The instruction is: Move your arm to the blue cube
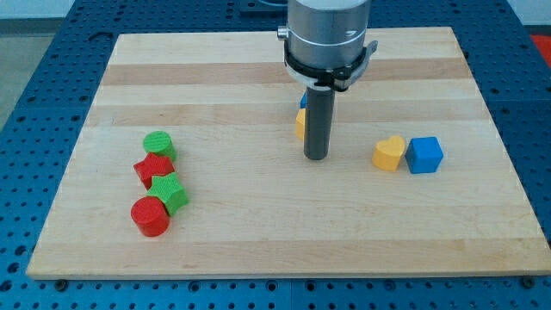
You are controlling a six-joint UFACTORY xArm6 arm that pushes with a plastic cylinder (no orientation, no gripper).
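Camera view looks down at a slant on a pale wooden tabletop point(258, 232) made of glued planks, sitting on a blue perforated base point(34, 103); my arm comes in from the view's top as a fat grey metal cylinder point(327, 34) with a straight dark rod point(318, 120) under it; my tip point(317, 158) sits on the wood about mid-board, a bit toward the view's top. There's no real end effector here, just that rod, so nothing to call wide or narrow and it's holding nothing.

The blue cube point(424, 155) is off to the view's right of my tip, well apart from it, roughly level with it; a yellow heart-shaped block point(389, 153) sits just on the cube's left side, touching or nearly so, and it's between my tip and the cube.

Right behind the rod, on its left edge, a yellow block point(300, 123) pokes out, with a sliver of another blue block point(302, 100) above it; shapes mostly hidden, can't tell.

Over at the view's left there's a tight cluster running top to bottom: green cylinder point(159, 145); red star block point(153, 169); green star-ish block point(170, 192); red cylinder point(150, 215); all far from my tip.
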